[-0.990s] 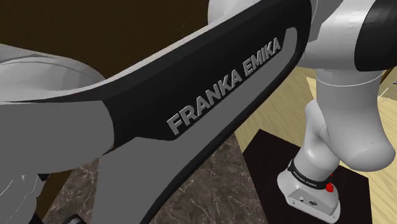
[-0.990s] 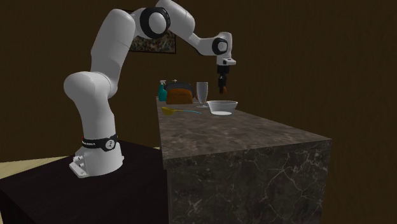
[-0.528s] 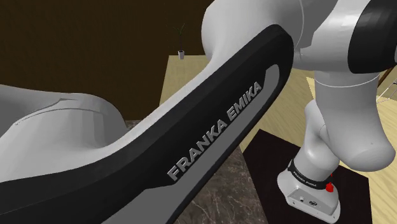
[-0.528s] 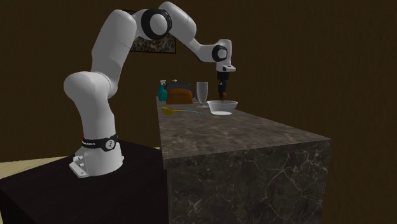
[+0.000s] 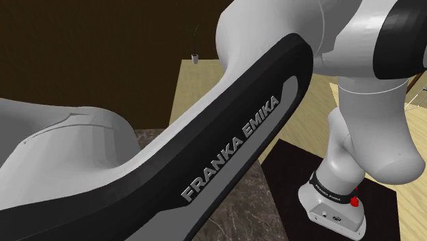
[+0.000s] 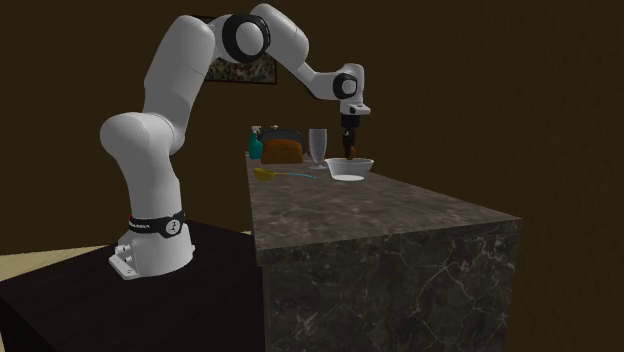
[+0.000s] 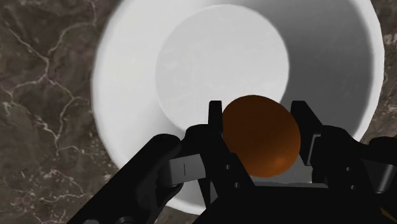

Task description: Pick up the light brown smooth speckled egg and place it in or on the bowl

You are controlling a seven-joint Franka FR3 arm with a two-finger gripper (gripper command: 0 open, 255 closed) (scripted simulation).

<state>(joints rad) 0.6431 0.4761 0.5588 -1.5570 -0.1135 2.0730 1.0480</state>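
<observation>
One relation to sort out here. Clamped snug between the fingers (image 7: 216,127) of the gripper (image 7: 257,121): the brown egg (image 7: 262,137), pinched on two opposite sides, long axis hard to call from this angle. Straight past the fingertips, dead ahead: the white bowl (image 7: 127,76), with its pale floor right beyond the egg. Further out, just dark marbled counter (image 7: 38,127). From the second exterior view, hanging just above the bowl, clear of the rim. Probably only needs a short drop and a release. Best not to let go from too high, for fear of a bounce or crack.
</observation>
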